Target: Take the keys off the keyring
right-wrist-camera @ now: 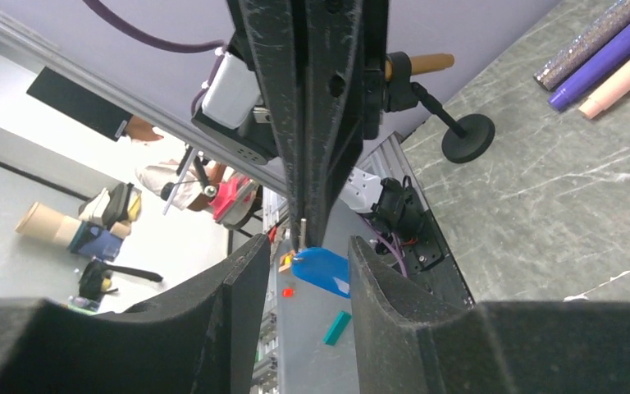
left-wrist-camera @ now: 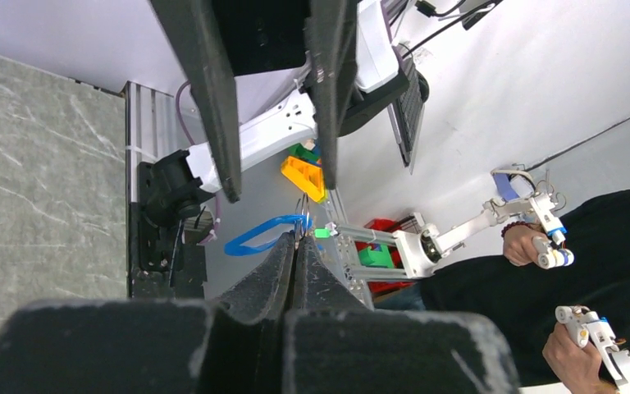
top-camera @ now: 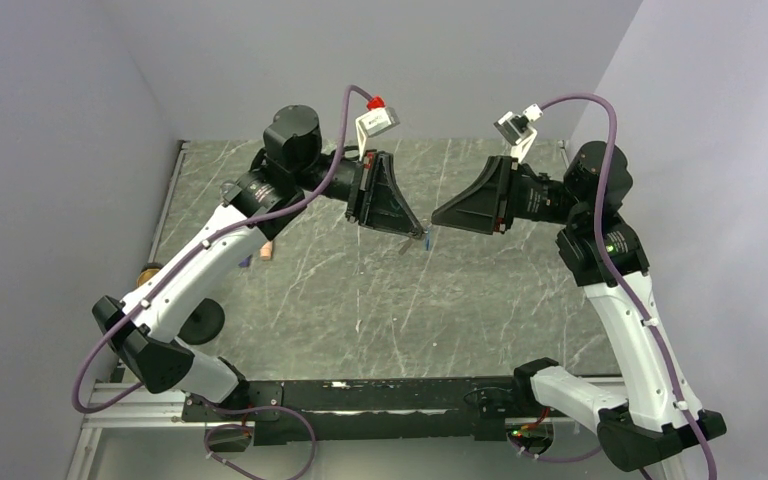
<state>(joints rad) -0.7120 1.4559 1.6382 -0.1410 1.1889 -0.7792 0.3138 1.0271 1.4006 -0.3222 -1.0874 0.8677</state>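
My left gripper (top-camera: 418,230) is held above the middle of the table, shut on the thin silvery keyring (left-wrist-camera: 302,207) at its fingertips (left-wrist-camera: 298,240). A small blue-headed key (right-wrist-camera: 321,269) hangs from the ring just past those tips, and it shows as an open blue loop (left-wrist-camera: 258,234) in the left wrist view. My right gripper (top-camera: 438,220) faces the left one tip to tip. It is open (right-wrist-camera: 305,246), its two fingers standing either side of the blue key with a gap on the left side. The left gripper's shut fingers (right-wrist-camera: 316,123) reach down between them.
Brown glitter (right-wrist-camera: 591,37), purple (right-wrist-camera: 611,56) and peach (right-wrist-camera: 627,75) cylinders lie together on the marble table (top-camera: 360,300) near the left arm. A black round-based stand (right-wrist-camera: 469,136) sits at the table's left edge. Grey walls close in on both sides.
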